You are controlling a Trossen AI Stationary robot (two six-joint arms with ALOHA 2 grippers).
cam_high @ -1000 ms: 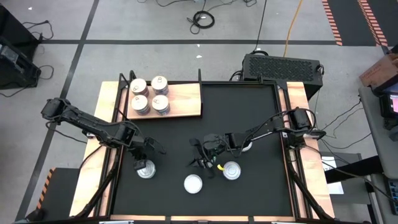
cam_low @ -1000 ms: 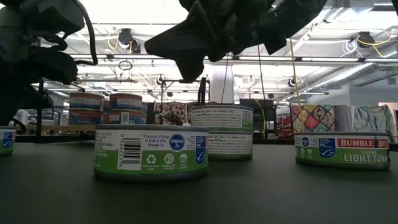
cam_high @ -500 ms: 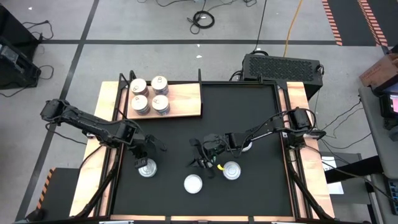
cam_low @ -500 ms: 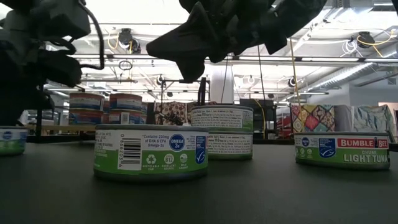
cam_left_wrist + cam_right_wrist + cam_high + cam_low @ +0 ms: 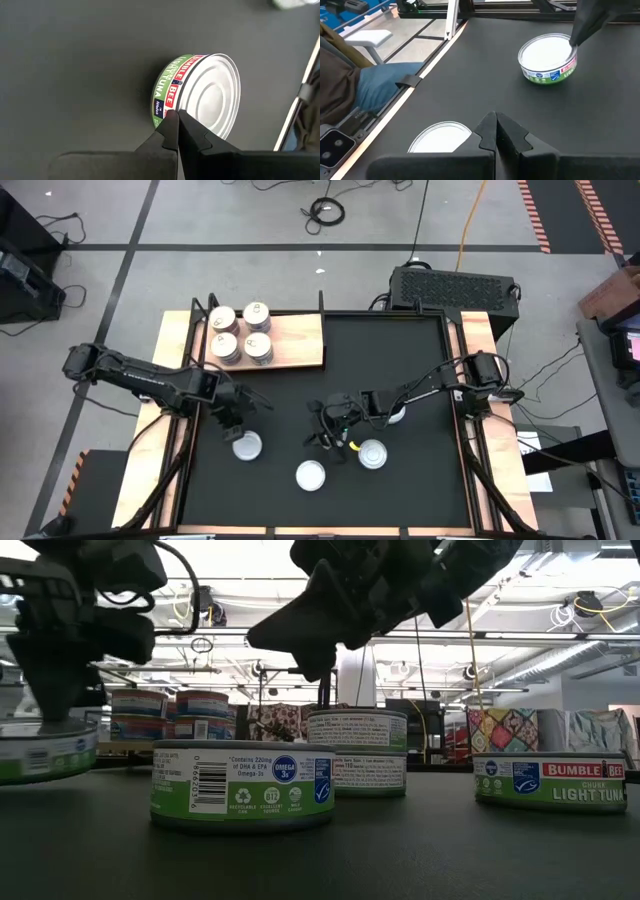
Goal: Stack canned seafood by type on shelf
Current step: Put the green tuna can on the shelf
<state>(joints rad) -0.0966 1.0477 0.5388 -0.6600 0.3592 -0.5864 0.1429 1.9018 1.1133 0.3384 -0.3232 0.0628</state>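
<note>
Operator: Status of left gripper [image 5: 176, 116] and its workpiece?

Technician: Fingers are pressed together, with no gap between them. The tips touch the green-labelled wall of a short round metal tin with a pale top [image 5: 210, 95]. They nip the rim. The tin is held up off the black mat [image 5: 390, 360], well clear of the light wooden shelf board [image 5: 295, 340], on the side nearer the camera of the low view.

Operator: Change over the last second?

Technician: The tin has shifted. From above it now lies slightly nearer the board and further toward the right arm's side. In the low view it shows larger and further into the picture. The left gripper travelled with it.

Operator: Meaning for the task?

Technician: Transfer of this tin has probably begun, by a rim hold. Four tin stacks [image 5: 240, 332] already occupy the board's left-arm end. Two more pale-topped tins [image 5: 311, 474] and a stack of two lie on the mat far from the board and are not yet handled.

Operator: Right gripper [image 5: 495, 127]?

Technician: Fingers pressed together, holding nothing. It hangs over the mat, well apart from the board, close to those tins.
</note>
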